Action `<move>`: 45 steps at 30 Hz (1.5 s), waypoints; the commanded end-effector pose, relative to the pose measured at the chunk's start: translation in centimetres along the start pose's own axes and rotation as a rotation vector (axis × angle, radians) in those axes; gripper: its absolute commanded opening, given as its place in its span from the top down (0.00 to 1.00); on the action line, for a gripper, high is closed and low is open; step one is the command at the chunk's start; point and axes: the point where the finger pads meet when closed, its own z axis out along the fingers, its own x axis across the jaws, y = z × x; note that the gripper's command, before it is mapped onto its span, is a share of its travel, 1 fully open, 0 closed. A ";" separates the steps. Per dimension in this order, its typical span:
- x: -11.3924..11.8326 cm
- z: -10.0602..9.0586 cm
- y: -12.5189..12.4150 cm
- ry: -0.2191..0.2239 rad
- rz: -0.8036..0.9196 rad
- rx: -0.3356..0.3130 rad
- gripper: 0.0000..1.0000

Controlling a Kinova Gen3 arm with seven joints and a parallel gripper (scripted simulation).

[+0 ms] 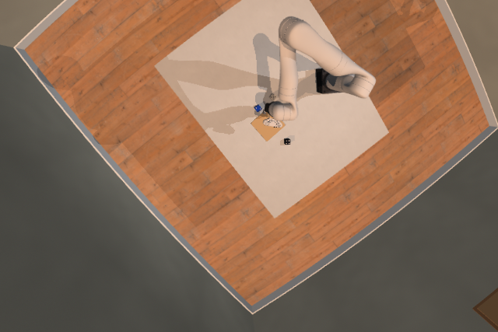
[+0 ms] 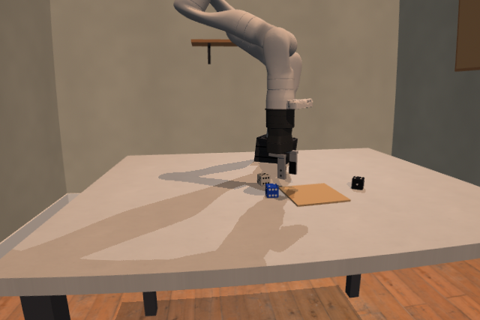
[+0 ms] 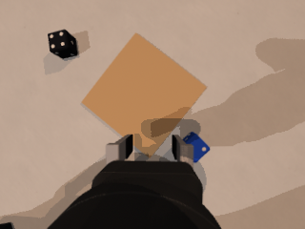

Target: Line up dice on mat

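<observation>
The pincer hangs wide open and empty above the near corner of the orange mat. All three dice sit on the tabletop, off the mat: the blue die just beside that corner, the white die behind it, the black die beyond the mat. A careless descent could likely catch the mat's edge, or nudge the blue die over and change its face.
</observation>
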 end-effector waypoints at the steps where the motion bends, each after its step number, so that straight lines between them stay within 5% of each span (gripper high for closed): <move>1: -1.4 0.0 -1.1 -0.001 -0.027 -0.002 0.00; 24: -9.2 0.0 -7.2 -0.001 -0.027 -0.002 0.00; 45: -13.3 0.0 -10.4 -0.001 -0.027 -0.002 0.00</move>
